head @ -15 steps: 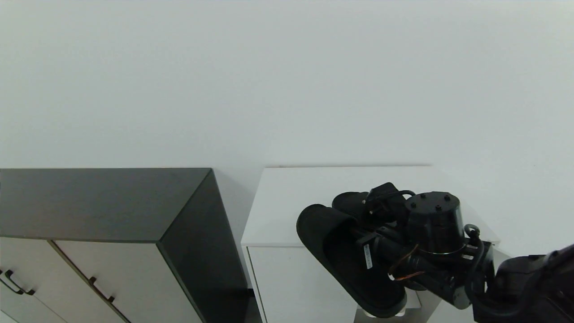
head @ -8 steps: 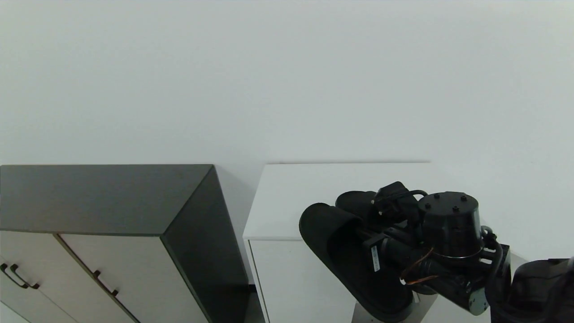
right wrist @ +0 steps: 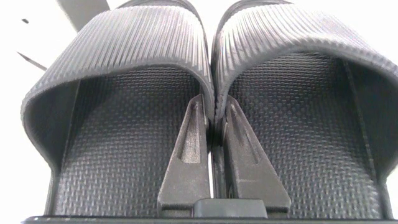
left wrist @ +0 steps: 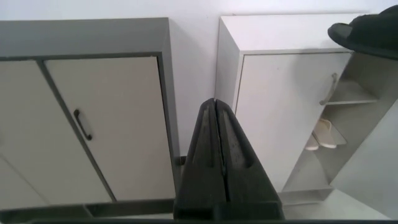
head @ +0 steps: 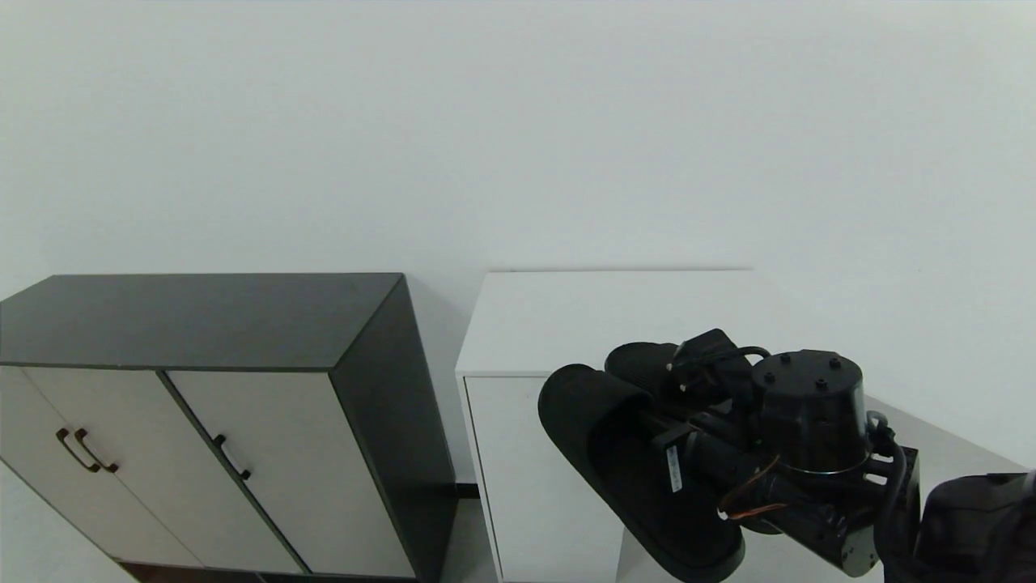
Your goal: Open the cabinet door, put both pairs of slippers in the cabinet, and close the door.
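My right gripper [head: 657, 423] is shut on a pair of black slippers [head: 623, 461], pinching their inner edges together [right wrist: 211, 106]. It holds them in the air in front of the white cabinet [head: 599, 316], toes up and to the left in the head view. In the left wrist view the white cabinet [left wrist: 280, 37] has a door panel with a handle [left wrist: 328, 89], and its right side stands open onto shelves. A pale pair of slippers [left wrist: 326, 134] lies on a lower shelf. My left gripper [left wrist: 214, 109] is shut on nothing, low and facing the gap between the two cabinets.
A dark-topped cabinet [head: 202, 316] with beige doors and dark handles [head: 232, 456] stands left of the white one, with a narrow gap between them. A plain white wall runs behind both. An open door stands at the right of the white cabinet.
The head camera has moved, so both cabinets now sit higher and show more of their fronts. The black slippers stay in my right gripper, at about the same place in the picture.
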Controlling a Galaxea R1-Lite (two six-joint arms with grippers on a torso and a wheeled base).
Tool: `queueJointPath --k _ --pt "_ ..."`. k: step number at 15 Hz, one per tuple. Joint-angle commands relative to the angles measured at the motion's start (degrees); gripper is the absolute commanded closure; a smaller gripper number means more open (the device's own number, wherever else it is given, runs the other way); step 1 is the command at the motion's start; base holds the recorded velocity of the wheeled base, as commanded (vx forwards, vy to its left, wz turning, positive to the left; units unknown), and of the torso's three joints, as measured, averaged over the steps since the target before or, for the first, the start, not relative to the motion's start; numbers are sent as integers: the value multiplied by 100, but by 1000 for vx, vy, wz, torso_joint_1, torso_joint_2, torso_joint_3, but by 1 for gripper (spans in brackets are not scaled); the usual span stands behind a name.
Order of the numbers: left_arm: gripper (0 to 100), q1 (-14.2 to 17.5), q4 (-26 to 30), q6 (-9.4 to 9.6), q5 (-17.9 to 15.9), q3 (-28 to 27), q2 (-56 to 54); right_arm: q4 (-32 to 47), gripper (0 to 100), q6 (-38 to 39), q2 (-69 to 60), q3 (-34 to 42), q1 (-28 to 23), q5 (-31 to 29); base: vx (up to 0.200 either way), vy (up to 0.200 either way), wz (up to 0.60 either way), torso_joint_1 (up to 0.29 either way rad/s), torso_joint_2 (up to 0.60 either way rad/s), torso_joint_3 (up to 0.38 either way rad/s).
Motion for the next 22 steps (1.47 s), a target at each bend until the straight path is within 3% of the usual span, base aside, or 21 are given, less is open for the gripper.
queueJointPath --k 1,11,22 --pt "100 6 -1 -2 1 0 5 2 100 -1 49 5 6 -6 0 0 0 0 0 0" --pt "100 6 -1 -11 1 0 5 -42 100 8 75 -13 15 -6 0 0 0 0 0 0" --pt "100 6 -1 -11 1 0 5 -508 100 -1 110 163 6 -49 0 -200 0 2 2 3"
